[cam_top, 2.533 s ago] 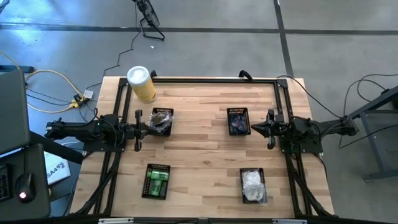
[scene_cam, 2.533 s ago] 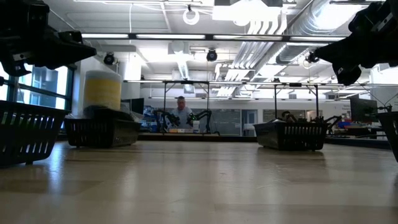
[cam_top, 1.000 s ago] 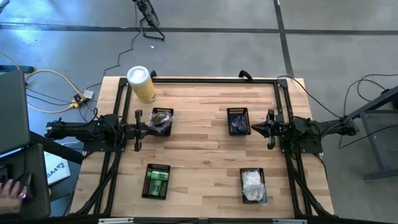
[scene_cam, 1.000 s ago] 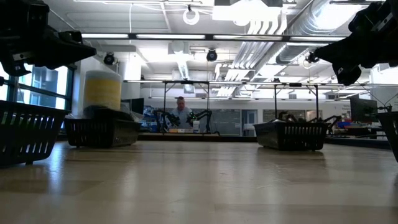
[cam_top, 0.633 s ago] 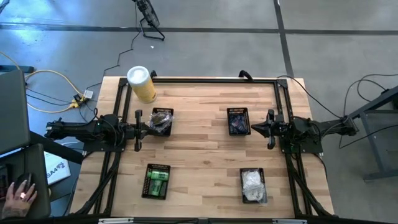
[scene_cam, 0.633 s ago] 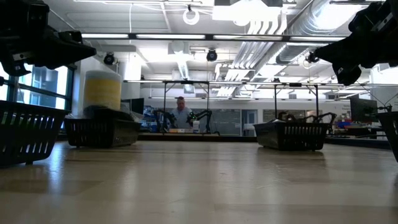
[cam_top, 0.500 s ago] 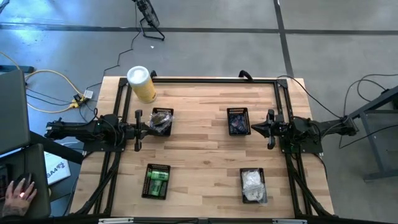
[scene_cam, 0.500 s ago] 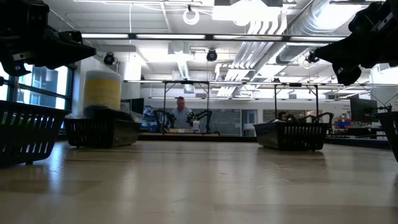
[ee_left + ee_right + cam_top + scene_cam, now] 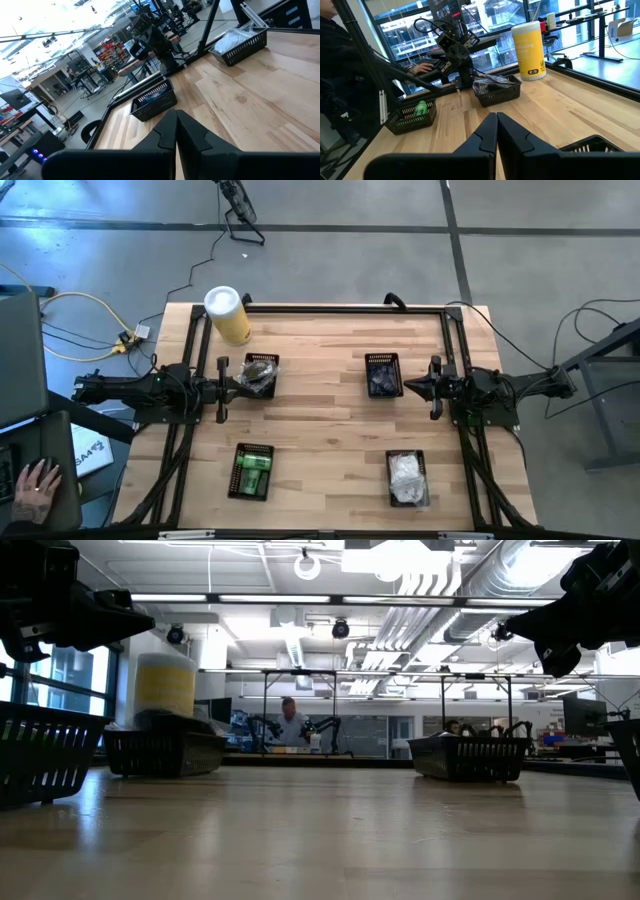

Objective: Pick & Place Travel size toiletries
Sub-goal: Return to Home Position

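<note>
Four black mesh baskets on the wooden table hold the toiletries. Silvery-clear packets [image 9: 261,373] lie in the far left basket, dark blue tubes [image 9: 383,376] in the far right one, green bottles [image 9: 252,472] in the near left one, white packets [image 9: 406,477] in the near right one. My left gripper [image 9: 240,385] hovers shut and level at the left edge, beside the silvery packets' basket. My right gripper [image 9: 408,387] hovers shut and level at the right edge, beside the tubes' basket. Both wrist views show the fingertips [image 9: 176,131] [image 9: 496,134] pressed together with nothing between them.
A tall yellow canister [image 9: 228,315] with a white lid stands at the far left corner. A black frame [image 9: 340,309] runs along the far edge and down both sides. Bare wood lies between the baskets. A person's hand [image 9: 37,486] rests on a desk left of the table.
Both arms and all baskets have kept still. A person's hand has come onto the desk left of the table.
</note>
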